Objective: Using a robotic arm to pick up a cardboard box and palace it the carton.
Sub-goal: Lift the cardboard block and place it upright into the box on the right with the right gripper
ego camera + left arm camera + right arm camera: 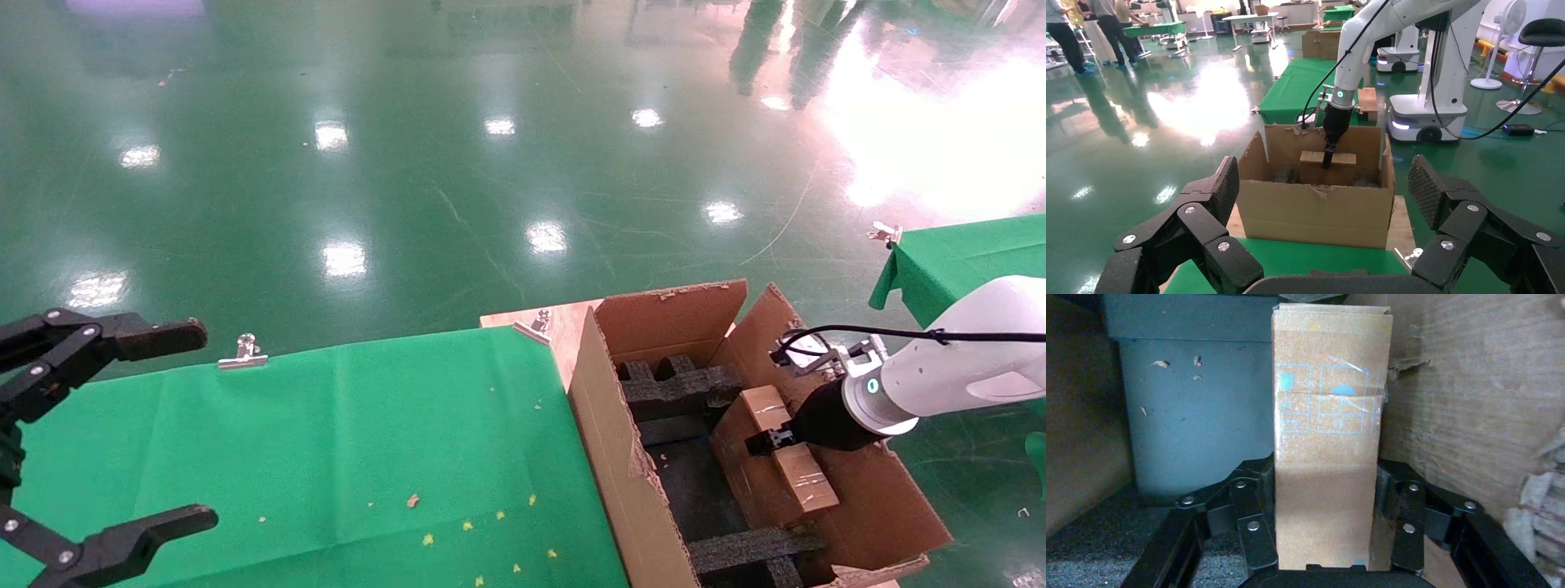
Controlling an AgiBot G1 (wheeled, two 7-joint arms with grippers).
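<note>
Large brown carton [609, 457] with upright flaps on the bare wooden end of the green-clothed table [327, 457]. Inside, against the right wall and next to black foam inserts [678, 388], the small taped cardboard box [776, 465] (blue handling marks on one face). Right gripper [768, 442] clamped on it; left gripper [106, 441] spread wide over the table's left end.

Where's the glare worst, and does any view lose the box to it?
Head view: ceiling-light reflections dot the floor, with a blown-out patch at upper right; the box in the right gripper stays evenly lit. Left wrist view: a bright floor patch left of the carton, whose interior is shadowed. Right wrist view: no glare; dim inside the carton, box print still readable.
</note>
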